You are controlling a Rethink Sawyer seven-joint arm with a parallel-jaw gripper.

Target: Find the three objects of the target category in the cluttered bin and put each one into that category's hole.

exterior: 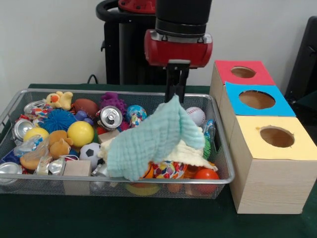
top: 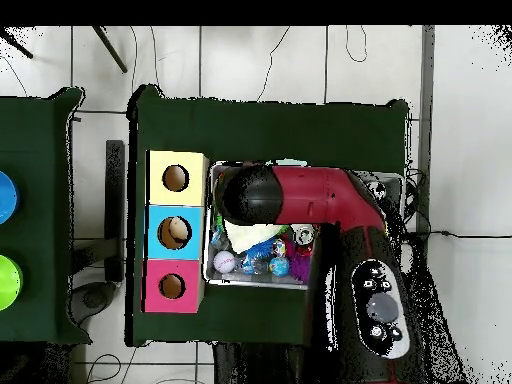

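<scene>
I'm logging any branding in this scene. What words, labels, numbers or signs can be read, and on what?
None can be read.
The silver cans in the wire basket show no legible print.
The patterned balls carry markings too blurred to read.
The boxes bear no text.

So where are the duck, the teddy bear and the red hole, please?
duck [exterior: 59, 99], front view, on its yellow body.
teddy bear [exterior: 59, 144], front view, on its tan body.
red hole [exterior: 243, 72], front view, in the round opening.
</scene>
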